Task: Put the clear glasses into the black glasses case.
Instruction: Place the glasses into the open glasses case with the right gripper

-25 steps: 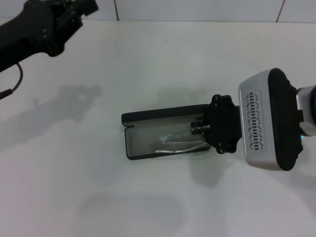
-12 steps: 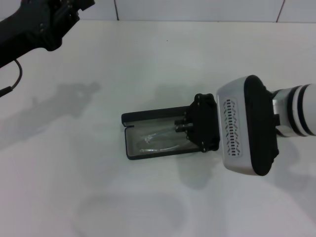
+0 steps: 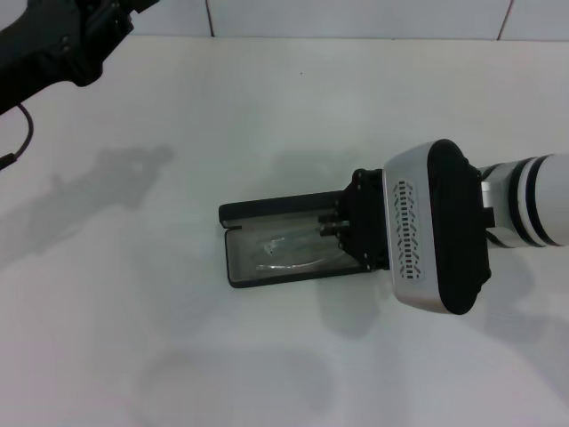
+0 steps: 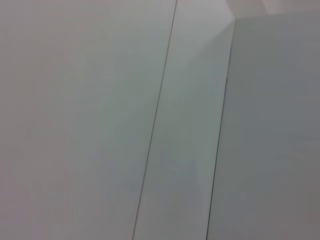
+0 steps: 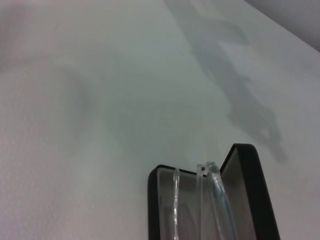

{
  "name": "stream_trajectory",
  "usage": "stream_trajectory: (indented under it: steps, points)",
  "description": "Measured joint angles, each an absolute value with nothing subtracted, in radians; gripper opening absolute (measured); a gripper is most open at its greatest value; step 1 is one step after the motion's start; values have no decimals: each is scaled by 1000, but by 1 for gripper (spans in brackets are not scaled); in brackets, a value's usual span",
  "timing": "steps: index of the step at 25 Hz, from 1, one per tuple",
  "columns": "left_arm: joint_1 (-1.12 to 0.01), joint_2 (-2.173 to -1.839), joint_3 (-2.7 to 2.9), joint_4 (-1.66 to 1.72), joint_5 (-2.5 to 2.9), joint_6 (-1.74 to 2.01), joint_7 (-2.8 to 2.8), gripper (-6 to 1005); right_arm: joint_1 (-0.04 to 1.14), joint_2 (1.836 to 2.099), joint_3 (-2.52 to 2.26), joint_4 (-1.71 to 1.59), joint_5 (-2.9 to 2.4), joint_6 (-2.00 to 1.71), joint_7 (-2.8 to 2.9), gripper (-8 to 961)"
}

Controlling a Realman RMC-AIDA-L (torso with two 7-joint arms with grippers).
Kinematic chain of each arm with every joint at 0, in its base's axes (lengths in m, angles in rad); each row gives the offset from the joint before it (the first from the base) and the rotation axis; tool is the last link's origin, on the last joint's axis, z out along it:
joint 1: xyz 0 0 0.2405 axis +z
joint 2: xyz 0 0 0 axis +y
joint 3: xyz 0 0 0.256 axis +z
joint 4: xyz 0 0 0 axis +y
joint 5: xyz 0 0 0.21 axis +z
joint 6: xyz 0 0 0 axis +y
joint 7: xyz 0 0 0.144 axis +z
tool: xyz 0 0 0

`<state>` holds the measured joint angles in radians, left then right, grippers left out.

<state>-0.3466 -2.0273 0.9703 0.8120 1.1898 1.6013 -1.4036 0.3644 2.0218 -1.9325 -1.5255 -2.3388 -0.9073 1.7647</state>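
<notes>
The black glasses case [image 3: 267, 212] lies open in the middle of the white table, lid folded back toward the far side. Inside it, on the grey lining, rest the clear glasses [image 3: 286, 253]. My right gripper [image 3: 327, 226] reaches in over the case's right end and is shut on the right end of the glasses. The right wrist view shows the case [image 5: 250, 190] from along its length, with the glasses [image 5: 212, 185] running down the tray toward the camera. My left gripper [image 3: 107, 13] is raised at the far left corner, well away from the case.
The white table [image 3: 178, 356] spreads around the case on all sides. A tiled wall [image 3: 356, 18] runs along its far edge. Only pale flat panels appear in the left wrist view.
My right gripper has moved left over the case, carrying the glasses down and further into the tray. The left arm has drawn back slightly toward the far left corner.
</notes>
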Motion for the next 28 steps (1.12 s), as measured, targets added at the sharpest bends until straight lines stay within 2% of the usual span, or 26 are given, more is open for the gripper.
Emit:
stream_trajectory:
  steps: [28]
  points:
    - [-344,-2033,971,811,1190,1606,-1405,48,382,2025,-1965,-1500,-2405,-850,1930,60]
